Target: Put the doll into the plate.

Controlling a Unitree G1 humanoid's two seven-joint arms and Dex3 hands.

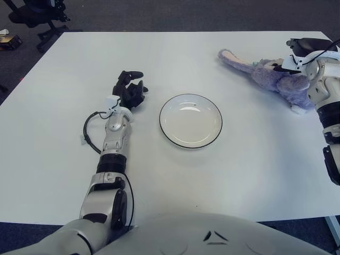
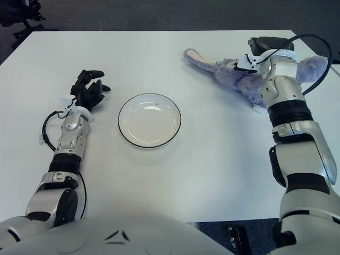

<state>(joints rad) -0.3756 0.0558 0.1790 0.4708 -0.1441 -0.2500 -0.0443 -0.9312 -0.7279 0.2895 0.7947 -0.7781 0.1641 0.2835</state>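
Note:
The doll [image 2: 234, 74] is a purple plush animal with a long pale ear, lying on its side at the table's far right. My right hand [image 2: 265, 45] is over the doll's body, with its wrist and forearm covering the doll's rear part. The white plate [image 1: 162, 125] with a dark rim stands bare in the middle of the table, well to the left of the doll. My left hand [image 1: 130, 89] shows just left of the plate, its dark fingers relaxed and holding nothing.
The white table [image 1: 239, 175] ends close behind the doll and at the right, beside my right arm. A black cable loop [image 1: 87, 130] hangs off my left wrist. A black office chair [image 1: 34, 13] stands on the floor beyond the far left corner.

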